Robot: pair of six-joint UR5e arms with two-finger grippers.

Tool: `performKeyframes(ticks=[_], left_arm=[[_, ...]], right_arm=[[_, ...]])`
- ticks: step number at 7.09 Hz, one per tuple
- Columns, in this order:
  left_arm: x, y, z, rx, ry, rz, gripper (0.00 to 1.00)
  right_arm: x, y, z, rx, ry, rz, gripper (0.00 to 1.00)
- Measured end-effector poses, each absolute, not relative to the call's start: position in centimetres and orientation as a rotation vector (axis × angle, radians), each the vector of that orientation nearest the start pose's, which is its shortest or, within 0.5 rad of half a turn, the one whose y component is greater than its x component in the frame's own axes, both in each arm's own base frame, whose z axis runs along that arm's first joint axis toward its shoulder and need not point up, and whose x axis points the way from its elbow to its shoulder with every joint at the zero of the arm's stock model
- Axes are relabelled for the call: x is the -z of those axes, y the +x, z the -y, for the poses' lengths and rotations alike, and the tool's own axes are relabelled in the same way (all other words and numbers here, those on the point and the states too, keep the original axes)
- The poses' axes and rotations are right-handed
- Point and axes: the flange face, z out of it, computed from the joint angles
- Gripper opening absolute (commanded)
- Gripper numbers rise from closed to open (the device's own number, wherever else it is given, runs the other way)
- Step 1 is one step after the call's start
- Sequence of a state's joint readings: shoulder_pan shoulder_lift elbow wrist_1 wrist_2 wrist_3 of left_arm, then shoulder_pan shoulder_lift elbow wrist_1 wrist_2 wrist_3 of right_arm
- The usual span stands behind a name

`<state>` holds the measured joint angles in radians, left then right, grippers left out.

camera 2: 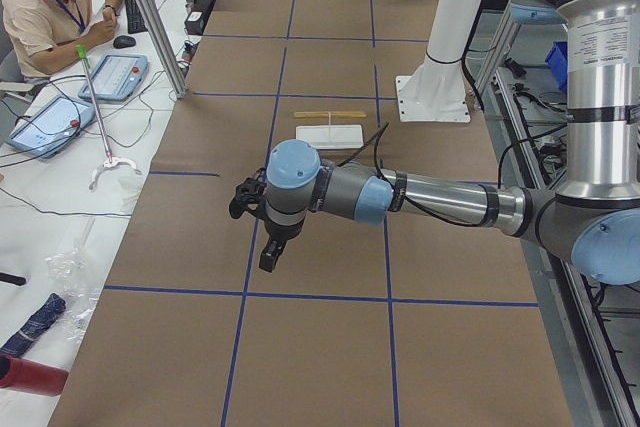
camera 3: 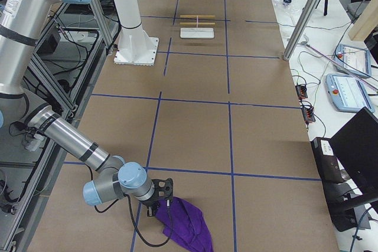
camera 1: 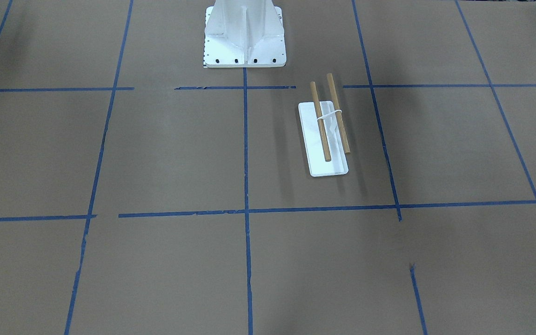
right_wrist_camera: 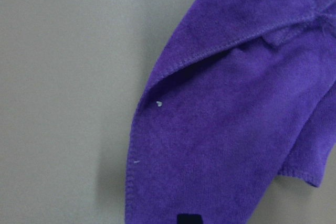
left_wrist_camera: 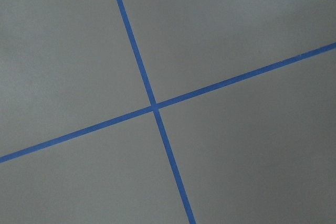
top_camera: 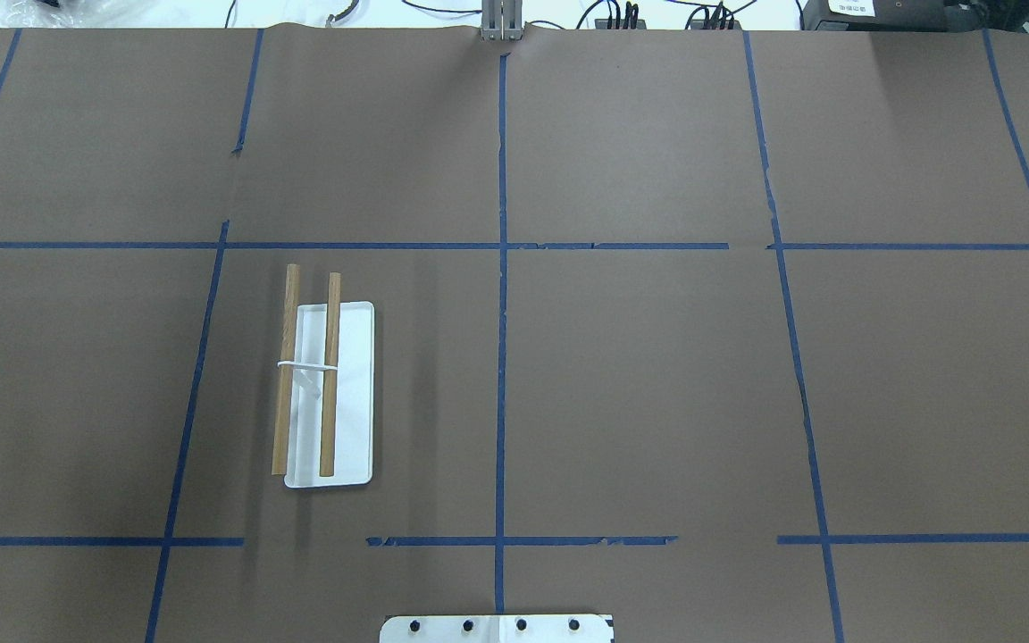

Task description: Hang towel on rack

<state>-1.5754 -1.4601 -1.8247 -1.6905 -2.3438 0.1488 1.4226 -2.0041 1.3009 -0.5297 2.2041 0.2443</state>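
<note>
Right gripper [camera 3: 166,196] at purple towel [camera 3: 188,223] edge, grip state unclear; pinch hem near corner, lift high, carry toward rack [camera 3: 196,26] at 12 o'clock. Left gripper [camera 2: 270,257] hovers, state unclear.

The front-facing camera looks steeply down from across the table [camera 1: 179,153], the white pedestal [camera 1: 244,37] at its top edge. The overhead camera looks the opposite way from behind that pedestal. Both share the rack [camera 1: 326,130] and the blue tape lines [camera 1: 245,139].

The two end cameras look along the table from opposite ends. One has the left gripper [camera 2: 270,252] close in front and the rack beyond it. The other has the right gripper [camera 3: 165,196] near, at the purple towel [camera 3: 186,222], with the rack far beyond.

The left wrist camera looks down on a tape crossing [left_wrist_camera: 154,106]. The right wrist camera sits very close over the towel.
</note>
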Motion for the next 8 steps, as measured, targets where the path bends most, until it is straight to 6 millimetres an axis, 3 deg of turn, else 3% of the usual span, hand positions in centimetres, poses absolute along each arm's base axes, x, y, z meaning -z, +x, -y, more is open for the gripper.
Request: performKeyframes(ticks=[1,2,8], left_arm=[[-57.3,-6.6,45.5,-0.237,0.307,-0.749,1.0],[-57.3,-6.6,45.5,-0.237,0.306,-0.749,1.0],[-57.2,-6.6,45.5,-0.238,0.31,-0.749,1.0]], right_arm=[[-83.8,3.9,25.2,0.017,0.208,0.692,0.52],[-83.7,3.9,25.3,0.014,0.21,0.691,0.72],[-84.9,3.9,24.7,0.016,0.191,0.67,0.63]])
